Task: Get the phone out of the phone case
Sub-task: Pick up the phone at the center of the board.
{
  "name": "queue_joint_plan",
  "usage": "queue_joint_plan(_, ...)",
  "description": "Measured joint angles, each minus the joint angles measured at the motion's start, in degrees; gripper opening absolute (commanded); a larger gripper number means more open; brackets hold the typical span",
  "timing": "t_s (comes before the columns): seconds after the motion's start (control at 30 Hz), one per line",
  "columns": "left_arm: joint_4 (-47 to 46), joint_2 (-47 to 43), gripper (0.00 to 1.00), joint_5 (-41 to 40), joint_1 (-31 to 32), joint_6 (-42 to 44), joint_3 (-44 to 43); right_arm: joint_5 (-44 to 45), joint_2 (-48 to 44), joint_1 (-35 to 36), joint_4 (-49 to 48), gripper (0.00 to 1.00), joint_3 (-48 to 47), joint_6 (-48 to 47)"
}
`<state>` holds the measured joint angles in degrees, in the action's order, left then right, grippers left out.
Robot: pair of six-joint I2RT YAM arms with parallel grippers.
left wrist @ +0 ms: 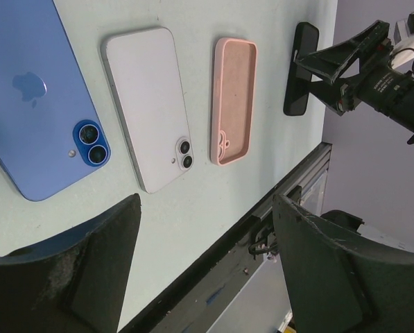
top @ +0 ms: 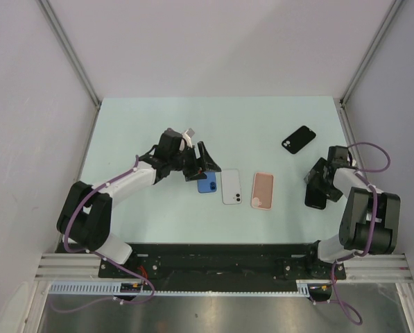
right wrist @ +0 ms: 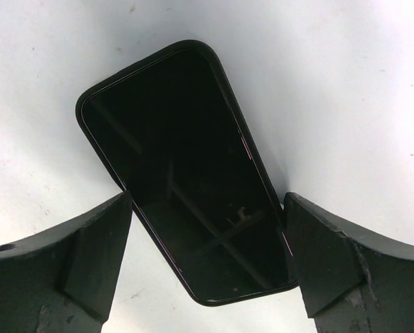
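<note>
The black phone (right wrist: 186, 159) lies screen-up at 3 o'clock on the surface (top: 158, 125), its dark case hard to tell from its body. The fingers of the right end effector (right wrist: 207, 208) flank one end so closely that I cannot tell whether they pinch it. The left end effector (left wrist: 207, 201) hangs released and empty at 12 o'clock of the blue phone (left wrist: 33, 104), hiding its far end from overhead.

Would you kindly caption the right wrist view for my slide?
Right gripper straddles a black phone lying flat on the pale table.
</note>
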<state>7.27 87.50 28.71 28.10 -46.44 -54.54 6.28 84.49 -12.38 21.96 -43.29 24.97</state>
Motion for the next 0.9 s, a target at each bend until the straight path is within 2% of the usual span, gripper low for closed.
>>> queue_joint_plan(0.47,0.6,0.0,0.80,0.0,0.0,0.0,0.0,3.3,3.0,10.2,1.0,1.00,-2.1,-2.8)
queue_joint_plan(0.9,0.6,0.0,0.80,0.0,0.0,0.0,0.0,-5.7,2.4,16.8,1.3,1.00,-2.8,-4.1)
